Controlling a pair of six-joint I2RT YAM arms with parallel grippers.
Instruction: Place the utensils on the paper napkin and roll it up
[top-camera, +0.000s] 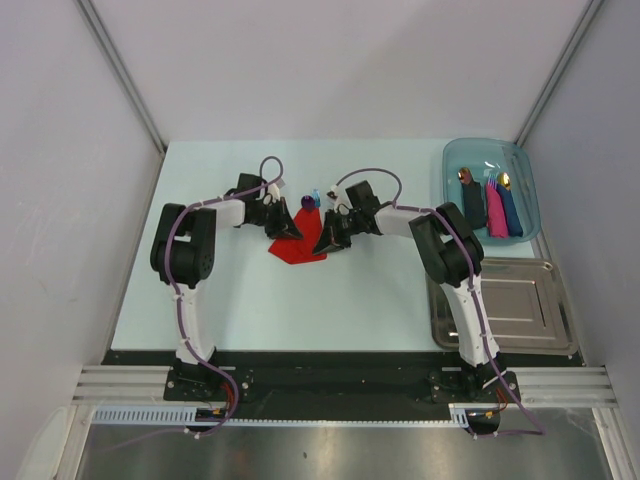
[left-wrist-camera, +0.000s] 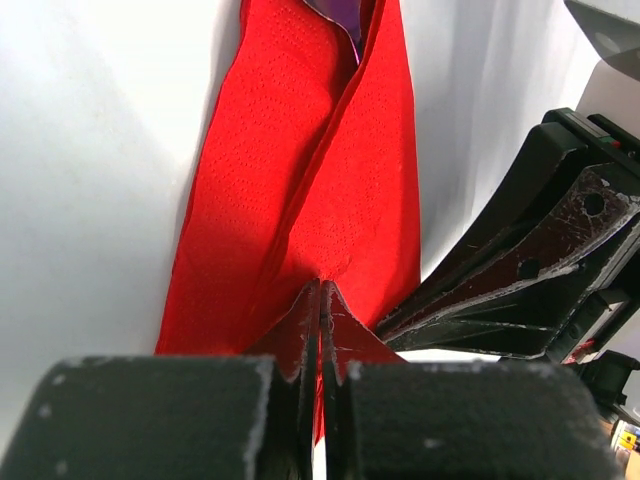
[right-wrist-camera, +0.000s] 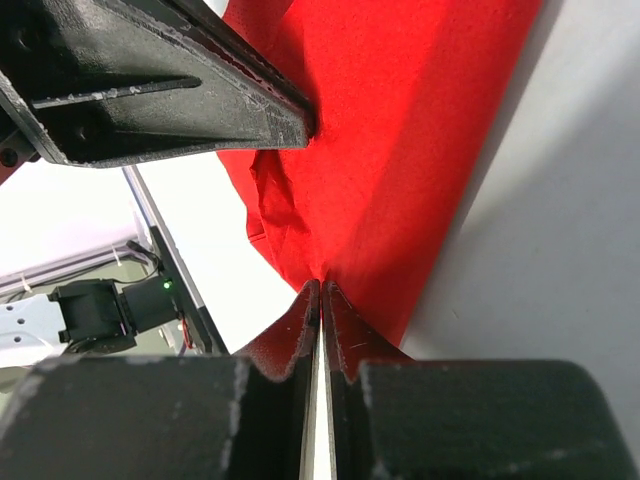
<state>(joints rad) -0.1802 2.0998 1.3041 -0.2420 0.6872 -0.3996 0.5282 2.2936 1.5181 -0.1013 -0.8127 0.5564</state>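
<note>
A red paper napkin (top-camera: 298, 238) lies on the table between my two arms. My left gripper (top-camera: 290, 230) is shut on the napkin's left part; in the left wrist view its jaws pinch the red paper (left-wrist-camera: 330, 180), folded lengthwise. My right gripper (top-camera: 322, 243) is shut on the napkin's right edge (right-wrist-camera: 400, 150). The purple spoon bowl (top-camera: 305, 203) and the blue utensil's end (top-camera: 316, 195) stick out at the napkin's far end. A bit of purple shows inside the fold (left-wrist-camera: 345, 12). The rest of both utensils is hidden in the napkin.
A blue plastic bin (top-camera: 455, 160) at the far right holds finished rolls in dark, pink and blue napkins with copper spoon heads. A metal tray (top-camera: 545, 310) lies at the near right, beside the right arm. The left gripper's finger (right-wrist-camera: 160, 80) crosses the right wrist view.
</note>
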